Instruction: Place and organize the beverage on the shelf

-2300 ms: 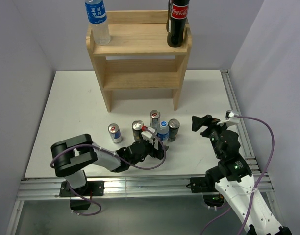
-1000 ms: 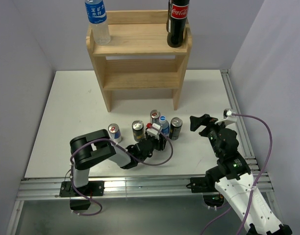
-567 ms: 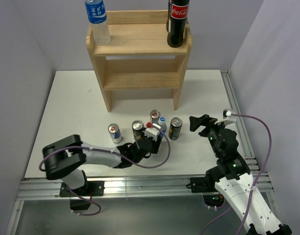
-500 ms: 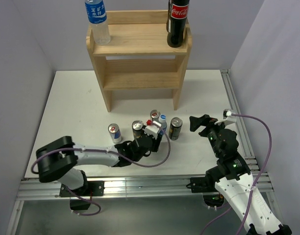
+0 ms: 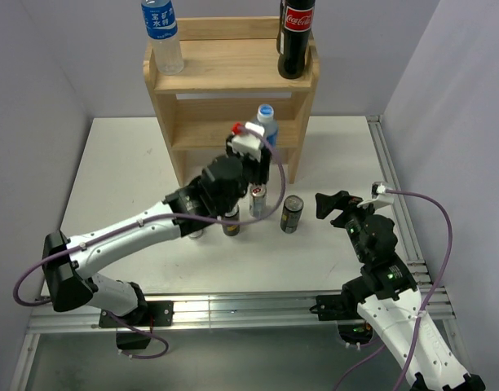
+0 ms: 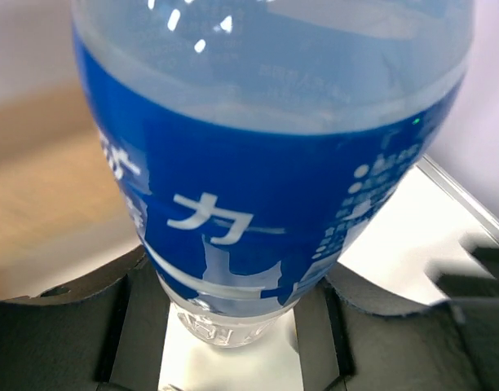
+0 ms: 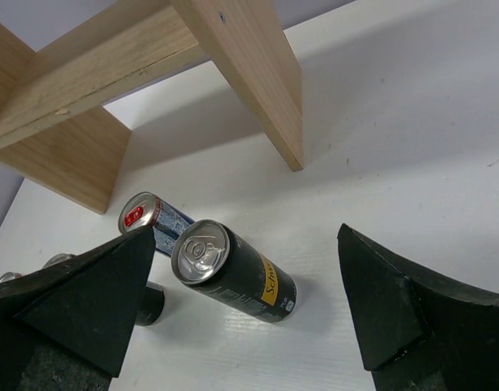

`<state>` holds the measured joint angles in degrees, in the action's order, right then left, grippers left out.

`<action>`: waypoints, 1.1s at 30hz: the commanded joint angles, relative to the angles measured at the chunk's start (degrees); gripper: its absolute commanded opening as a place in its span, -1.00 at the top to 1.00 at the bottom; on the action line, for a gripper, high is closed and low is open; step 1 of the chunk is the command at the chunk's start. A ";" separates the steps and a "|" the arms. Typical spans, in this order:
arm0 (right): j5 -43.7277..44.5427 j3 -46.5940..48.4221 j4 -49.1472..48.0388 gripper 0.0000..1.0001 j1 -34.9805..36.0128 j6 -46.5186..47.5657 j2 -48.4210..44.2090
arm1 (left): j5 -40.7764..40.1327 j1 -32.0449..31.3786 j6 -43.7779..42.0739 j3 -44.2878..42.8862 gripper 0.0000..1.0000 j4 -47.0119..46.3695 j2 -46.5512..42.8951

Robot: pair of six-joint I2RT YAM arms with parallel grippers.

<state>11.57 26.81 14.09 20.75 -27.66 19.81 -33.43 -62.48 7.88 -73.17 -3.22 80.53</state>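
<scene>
White tabletop (image 5: 127, 179): at lower right, the right gripper (image 5: 333, 204) gapes empty near a black can (image 5: 292, 214). At mid-frame, the left gripper (image 6: 230, 316) clasps a blue-labelled bottle (image 5: 267, 114), raised in front of the lower tier of the wooden shelf (image 5: 225, 65), upper centre.

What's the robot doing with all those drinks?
The left gripper holds a small blue-label bottle up in front of the lower board of the wooden shelf. A water bottle and a cola bottle stand on top. A few cans stand on the table, and the right gripper hangs open near the black can.
</scene>
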 commanded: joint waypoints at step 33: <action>1.96 0.00 -1.61 -1.00 0.34 -0.29 -1.79 | 1.26 23.36 -15.18 -50.14 0.99 1.82 17.11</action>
<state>12.62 26.79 14.13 20.75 -27.66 18.74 -32.42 -40.82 -7.35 -118.91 10.44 98.96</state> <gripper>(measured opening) 0.999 0.574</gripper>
